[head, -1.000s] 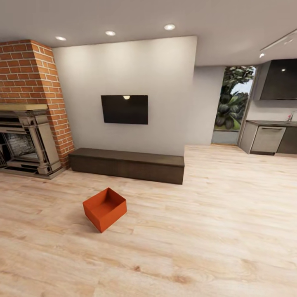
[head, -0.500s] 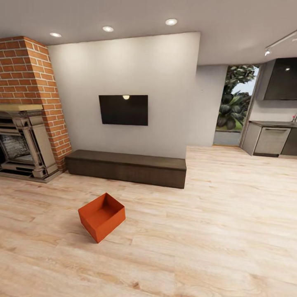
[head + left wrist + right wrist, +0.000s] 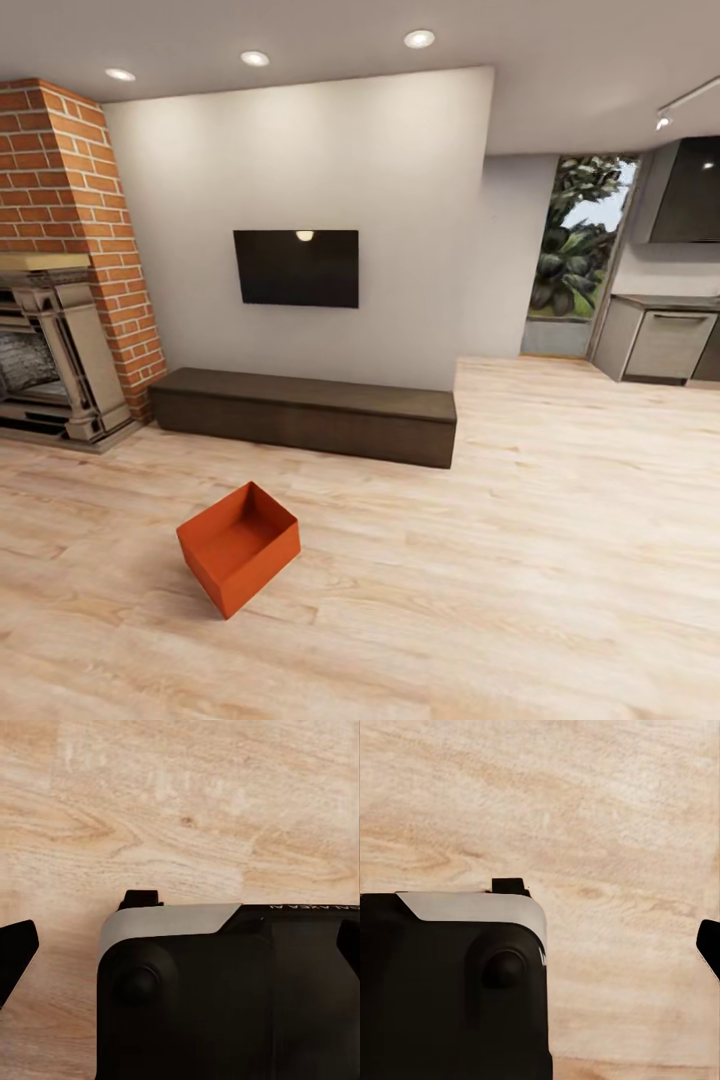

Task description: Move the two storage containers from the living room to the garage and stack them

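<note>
One orange-red, open-topped rectangular storage container point(image 3: 239, 548) sits empty and upright on the light wood plank floor point(image 3: 520, 560) of the living room, turned corner-on to the robot, out in the open in front of the long low dark cabinet point(image 3: 305, 414) under the wall-mounted black TV point(image 3: 296, 267), with the red brick fireplace point(image 3: 62, 260) off to the left. Both wrist views look straight down past the robot's dark base point(image 3: 225, 997) at bare planks, which suggests the arms hang tucked at its sides for driving. I cannot tell how far either pincer is spread, though neither seems to hold anything.
</note>
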